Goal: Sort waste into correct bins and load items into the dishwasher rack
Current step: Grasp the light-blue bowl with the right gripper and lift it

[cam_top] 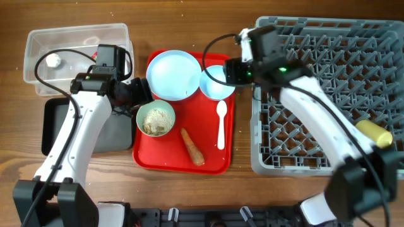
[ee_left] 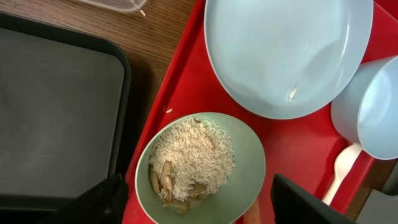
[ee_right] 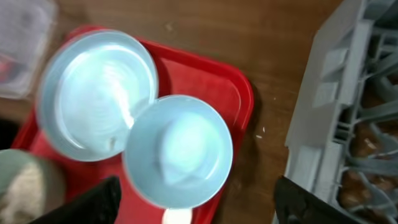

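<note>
A red tray [cam_top: 211, 161] holds a light blue plate [cam_top: 172, 74], a light blue bowl [cam_top: 216, 83], a green bowl of rice and scraps [cam_top: 156, 119], a white spoon [cam_top: 221, 123] and a carrot piece [cam_top: 192, 147]. My left gripper [cam_top: 140, 96] is open, its fingers [ee_left: 199, 202] spread above the rim of the green bowl [ee_left: 200, 167]. My right gripper [cam_top: 235, 69] is open above the blue bowl [ee_right: 179, 150], fingers [ee_right: 196, 202] wide apart, holding nothing. The plate also shows in the right wrist view [ee_right: 96, 94].
A grey dishwasher rack [cam_top: 325, 88] stands at the right with a yellow object [cam_top: 374, 132] in it. A clear plastic bin [cam_top: 76, 53] with a white scrap sits at the back left. A black tray [cam_top: 53, 123] lies left of the red tray.
</note>
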